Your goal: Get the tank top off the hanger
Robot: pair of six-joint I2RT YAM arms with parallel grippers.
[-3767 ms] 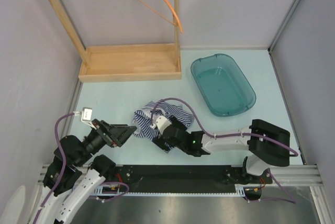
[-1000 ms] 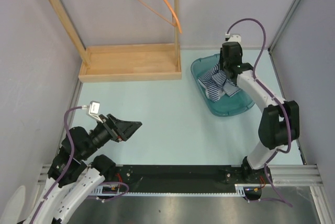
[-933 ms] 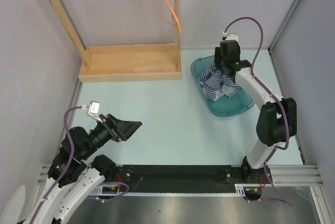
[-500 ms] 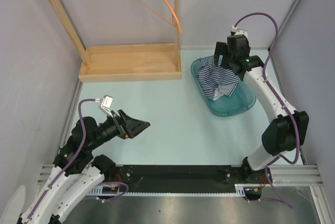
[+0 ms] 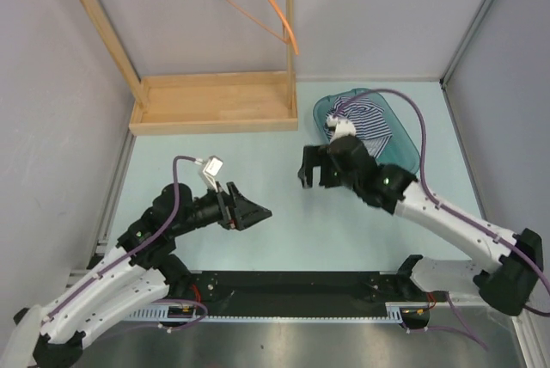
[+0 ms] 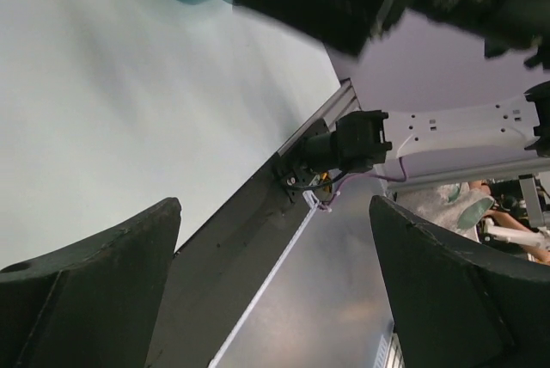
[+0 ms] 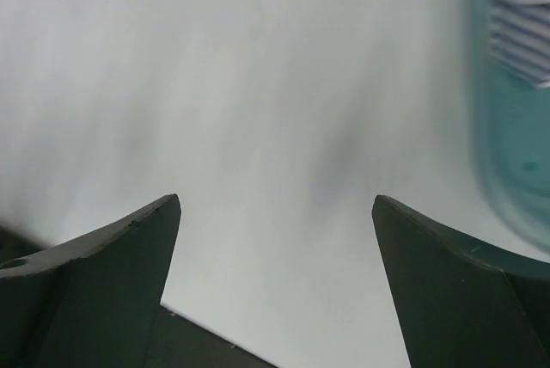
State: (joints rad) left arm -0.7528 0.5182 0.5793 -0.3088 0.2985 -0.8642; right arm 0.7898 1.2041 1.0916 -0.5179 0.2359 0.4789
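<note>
Overhead only: hanger (image 5: 292, 37) bare | tank top (image 5: 365, 119) in tub (image 5: 402, 151) | end effectors (image 5: 263, 213) (image 5: 313, 177) apart

White arms (image 5: 447, 217), black joints (image 5: 382, 183), purple cables (image 5: 418, 123)

The striped tank top (image 5: 368, 119) lies crumpled in the teal tub (image 5: 406, 155); the orange hanger (image 5: 273, 5) hangs bare on the rack (image 5: 215, 103).

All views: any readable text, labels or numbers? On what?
No readable text in any view.
No print shows on the tank top, hanger, bin or rack.
Left wrist view: the background clutter is too blurred to read.
</note>
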